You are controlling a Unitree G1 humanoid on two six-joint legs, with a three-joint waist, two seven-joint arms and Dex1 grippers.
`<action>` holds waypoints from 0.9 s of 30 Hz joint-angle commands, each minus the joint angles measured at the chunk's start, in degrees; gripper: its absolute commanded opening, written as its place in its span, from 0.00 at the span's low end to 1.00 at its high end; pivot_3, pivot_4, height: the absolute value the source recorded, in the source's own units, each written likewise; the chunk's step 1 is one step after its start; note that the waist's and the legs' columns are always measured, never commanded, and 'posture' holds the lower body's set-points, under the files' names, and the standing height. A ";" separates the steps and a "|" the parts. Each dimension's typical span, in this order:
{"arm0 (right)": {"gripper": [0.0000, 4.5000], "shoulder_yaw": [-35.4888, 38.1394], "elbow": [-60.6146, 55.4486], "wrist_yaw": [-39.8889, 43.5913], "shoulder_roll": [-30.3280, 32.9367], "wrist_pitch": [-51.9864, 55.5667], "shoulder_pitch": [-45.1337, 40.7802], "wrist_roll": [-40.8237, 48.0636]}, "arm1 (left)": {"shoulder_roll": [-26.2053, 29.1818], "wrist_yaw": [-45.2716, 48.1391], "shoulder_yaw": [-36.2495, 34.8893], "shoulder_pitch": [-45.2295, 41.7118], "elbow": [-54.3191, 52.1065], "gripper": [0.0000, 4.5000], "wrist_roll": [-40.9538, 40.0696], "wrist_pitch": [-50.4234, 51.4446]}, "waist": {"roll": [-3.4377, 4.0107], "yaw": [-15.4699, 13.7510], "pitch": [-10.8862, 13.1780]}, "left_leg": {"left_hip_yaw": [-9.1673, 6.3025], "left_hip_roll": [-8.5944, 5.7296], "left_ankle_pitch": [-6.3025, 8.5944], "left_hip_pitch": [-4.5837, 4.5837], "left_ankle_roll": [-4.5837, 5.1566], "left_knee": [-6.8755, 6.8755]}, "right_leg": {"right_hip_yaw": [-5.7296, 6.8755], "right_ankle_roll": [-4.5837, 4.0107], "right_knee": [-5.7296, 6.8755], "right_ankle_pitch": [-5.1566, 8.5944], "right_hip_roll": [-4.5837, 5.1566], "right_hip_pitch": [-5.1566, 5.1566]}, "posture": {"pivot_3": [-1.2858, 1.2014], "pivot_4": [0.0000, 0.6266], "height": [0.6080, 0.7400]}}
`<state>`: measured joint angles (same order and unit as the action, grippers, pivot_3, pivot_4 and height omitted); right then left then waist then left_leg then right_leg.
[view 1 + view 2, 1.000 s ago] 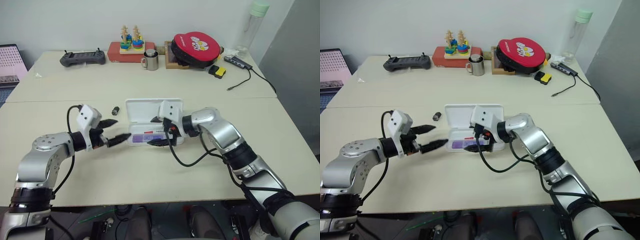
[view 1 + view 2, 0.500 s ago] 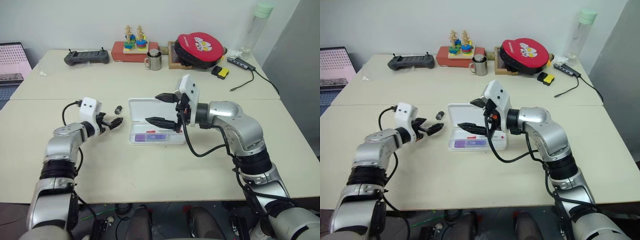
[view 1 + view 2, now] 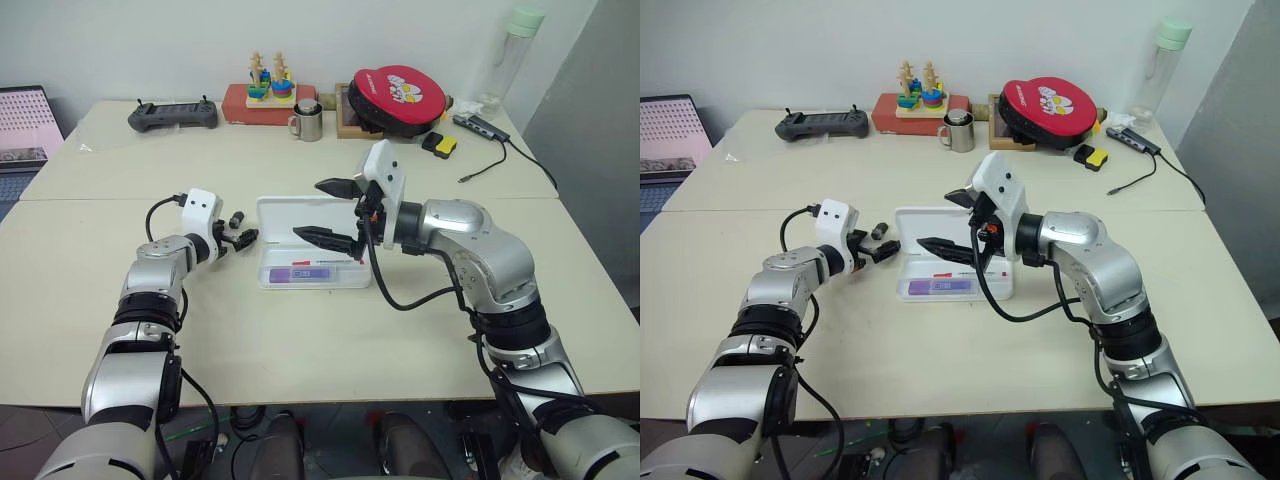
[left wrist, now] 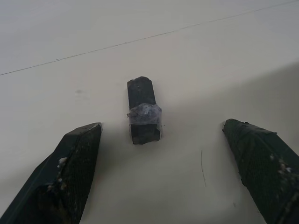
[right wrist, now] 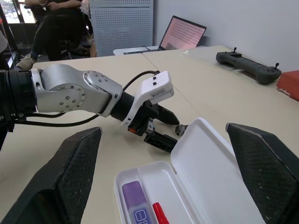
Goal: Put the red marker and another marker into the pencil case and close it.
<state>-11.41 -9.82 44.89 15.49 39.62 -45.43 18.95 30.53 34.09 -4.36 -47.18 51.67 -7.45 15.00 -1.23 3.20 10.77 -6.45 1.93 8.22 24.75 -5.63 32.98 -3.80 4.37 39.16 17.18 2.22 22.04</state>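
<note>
- The case is seen lying open on the table, its long axis running across the robot from left to right, with the lid laid back flat on the far side.
- The purple marker is laid lengthwise in the near half of the tray, along the case's long axis.
- The red marker is seen just behind it, parallel to it; which end is the cap cannot be made out from the head views.
- The left gripper is held low over the table just beside the case's left end, with the forearm reaching forward and the fingers pointing toward the case.
- Its fingers are spread wide and nothing is held; a small black cap lies on the table between the fingertips, untouched.
- The right gripper is held level above the case, pointing to the robot's left, elbow bent.
- Its fingers are spread fully and are empty, side by side.
</note>
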 commanded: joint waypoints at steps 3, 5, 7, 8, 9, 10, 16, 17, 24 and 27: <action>1.00 0.97 -1.68 -0.67 0.38 -0.75 -0.66 0.81 | -0.58 -1.85 -0.96 -2.42 4.44 0.82 0.90 -1.94 | 0.00 0.01 0.00 | 0.00 0.00 -0.03 0.00 0.02 0.00 | -0.01 0.05 -0.01 -0.03 0.00 -0.01 | 0.52 0.24 1.00; 1.00 0.93 -1.70 -0.74 0.45 -0.76 -0.64 0.89 | -0.67 -1.57 -0.88 -2.59 4.95 0.74 1.04 -2.20 | 0.00 0.00 0.00 | 0.00 0.00 -0.03 0.00 0.02 0.00 | -0.01 0.04 -0.01 -0.04 0.00 -0.01 | 0.52 0.24 1.00; 1.00 0.88 -1.70 -0.78 0.64 -0.78 -0.50 0.85 | -1.03 -1.40 -0.72 -2.69 5.18 0.66 1.08 -2.21 | 0.00 0.01 0.00 | 0.00 0.00 -0.03 0.00 0.02 0.00 | -0.01 0.04 -0.02 -0.04 0.00 -0.01 | 0.52 0.24 1.00; 1.00 0.90 -1.69 -0.81 0.73 -0.81 -0.47 0.82 | -1.16 -1.22 -0.67 -2.64 5.17 0.62 1.05 -2.30 | 0.00 0.00 0.00 | 0.00 0.00 -0.03 0.00 0.02 0.00 | -0.01 0.04 -0.03 -0.04 0.00 -0.01 | 0.52 0.24 1.00; 1.00 0.92 -1.69 -0.84 0.78 -0.83 -0.46 0.81 | -1.24 -1.09 -0.67 -2.61 5.18 0.58 1.06 -2.40 | 0.00 0.00 0.00 | 0.01 0.00 -0.03 0.00 0.02 0.00 | -0.01 0.04 -0.03 -0.04 0.00 -0.01 | 0.52 0.24 1.00; 1.00 1.02 -1.55 -0.90 0.82 -0.89 -0.56 0.79 | -1.24 -1.10 -0.75 -2.62 5.30 0.54 1.08 -2.48 | 0.00 0.00 0.00 | 0.00 0.00 -0.03 0.01 0.02 0.00 | -0.01 0.04 -0.04 -0.04 0.00 -0.01 | 0.52 0.24 1.00; 1.00 1.43 -0.77 -1.11 1.20 -1.30 -0.89 0.86 | -1.23 -1.44 -1.27 -2.40 5.18 0.26 1.05 -2.68 | 0.00 0.02 0.00 | 0.00 0.00 -0.03 0.01 0.02 0.00 | -0.01 0.04 -0.04 -0.04 0.00 -0.01 | 0.52 0.24 1.00; 1.00 1.40 -0.73 -1.09 1.26 -1.33 -0.89 0.89 | -1.24 -1.56 -1.38 -2.36 5.13 0.22 1.01 -2.68 | 0.00 0.02 0.00 | 0.01 0.00 -0.03 0.01 0.02 0.00 | -0.01 0.04 -0.04 -0.04 0.00 -0.01 | 0.52 0.24 1.00; 1.00 1.55 -1.30 -0.96 1.88 -1.14 -0.60 1.31 | -1.08 -3.03 -4.20 -0.89 1.86 0.09 -1.17 -1.43 | 0.00 0.05 0.00 | 0.00 0.00 -0.03 0.01 0.02 -0.01 | -0.01 0.04 -0.05 -0.04 0.00 -0.01 | 0.52 0.24 1.00; 1.00 2.21 -2.02 -0.91 2.41 -0.92 -0.19 1.80 | -1.24 -3.77 -7.67 0.27 -2.81 0.09 -4.49 -0.38 | 0.00 0.07 0.00 | 0.00 0.00 -0.03 0.01 0.02 -0.01 | -0.01 0.04 -0.05 -0.04 0.00 0.00 | 0.52 0.24 1.00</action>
<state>-11.33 -9.74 43.82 17.32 39.34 -45.43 19.35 28.98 31.23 -8.78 -47.51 53.44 -9.08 13.84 -1.23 3.28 10.77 -6.44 1.93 8.19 24.75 -5.61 32.96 -3.82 4.41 39.10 17.14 2.23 22.04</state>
